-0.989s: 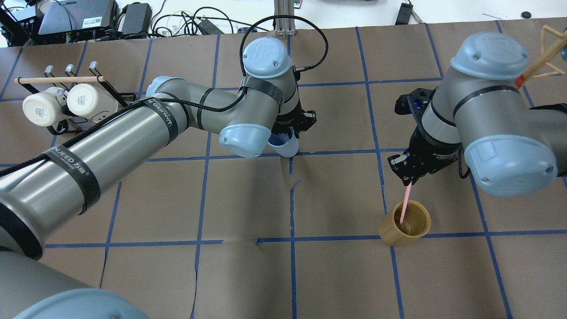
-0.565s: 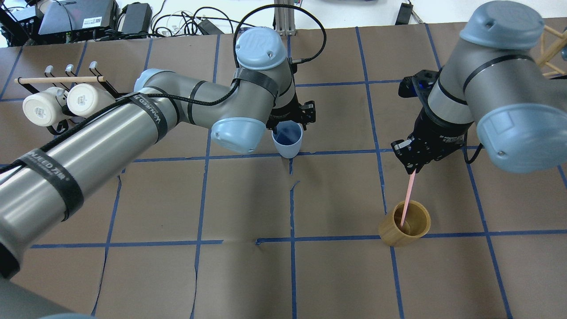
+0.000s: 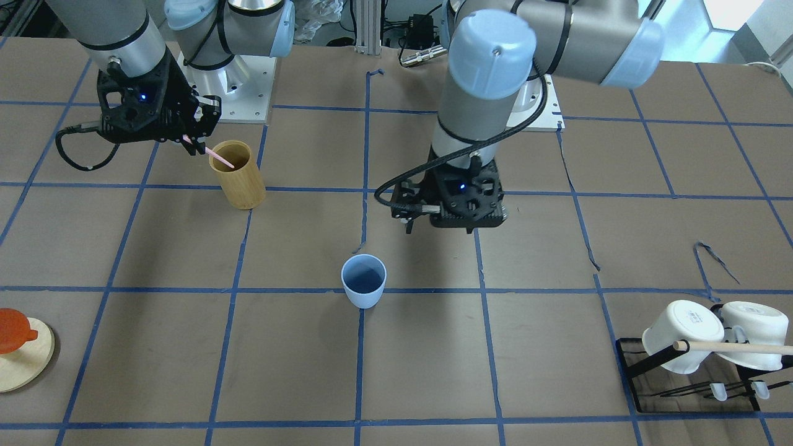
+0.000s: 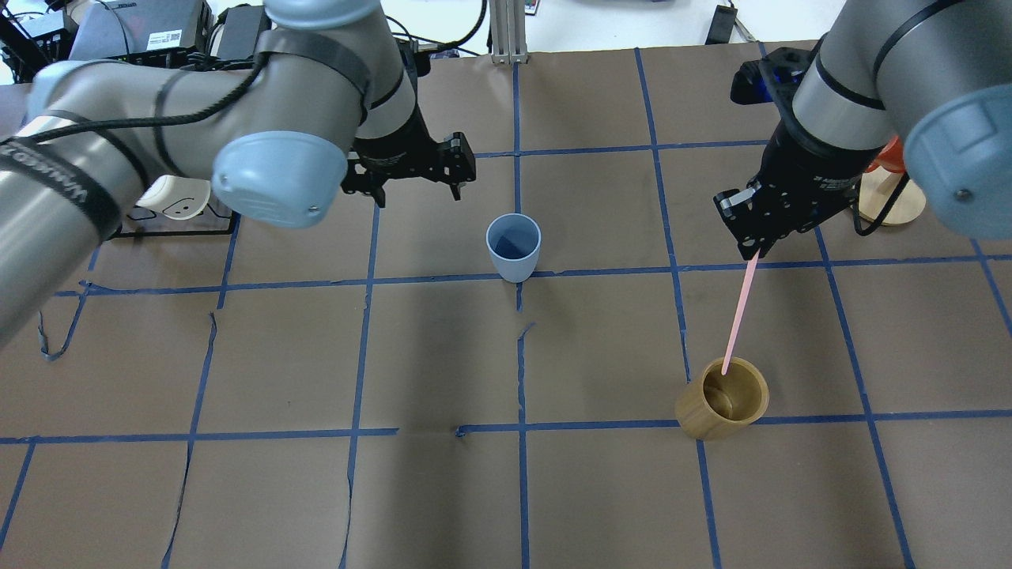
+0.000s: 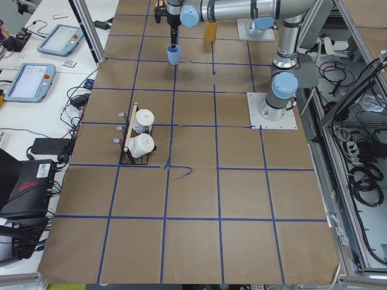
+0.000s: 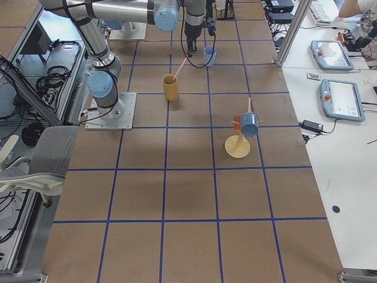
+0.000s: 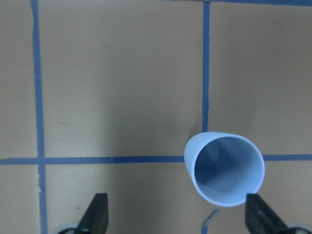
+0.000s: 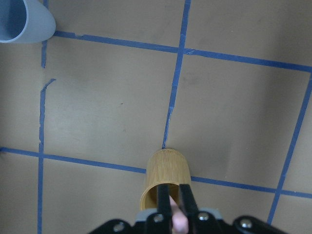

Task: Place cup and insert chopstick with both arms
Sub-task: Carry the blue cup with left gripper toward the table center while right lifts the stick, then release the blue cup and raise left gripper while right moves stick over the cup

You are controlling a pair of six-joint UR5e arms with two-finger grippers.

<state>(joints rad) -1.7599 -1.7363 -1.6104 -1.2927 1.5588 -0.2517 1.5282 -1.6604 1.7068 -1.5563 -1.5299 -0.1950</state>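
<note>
- The blue cup (image 4: 514, 267) stands upright and empty on the table (image 4: 261, 490), at the centre of the overhead view, at a crossing of the blue tape lines (image 4: 443, 277).
- The wooden cup (image 4: 699, 419) stands upright in the lower right of the overhead view, well apart from the blue cup.
- The pink chopstick (image 4: 739, 312) slants down from the right gripper (image 4: 751, 250), and its lower tip lies at the wooden cup's rim.
- Whether the tip is inside the wooden cup or just over its mouth cannot be told.
- The right gripper's fingers are pinched narrow on the chopstick's upper end.
- The left gripper (image 4: 417, 190) is spread wide and holds nothing. It hangs to the upper left of the blue cup, apart from it.
- The left wrist view looks straight into the blue cup and shows only its bare bottom, with one finger at each lower corner of the picture.
- The right wrist view shows the two fingers close together on the pink end, with the wooden cup directly past them.
- The front-facing view shows the mug rack (image 3: 641, 360) at lower right with two white mugs (image 3: 681, 337). In the overhead view the left arm covers most of it.
- A wooden stand (image 3: 21, 365) with an orange cup (image 3: 12, 329) sits at the lower left of the front-facing view.
- Nothing lies between the two cups.
</note>
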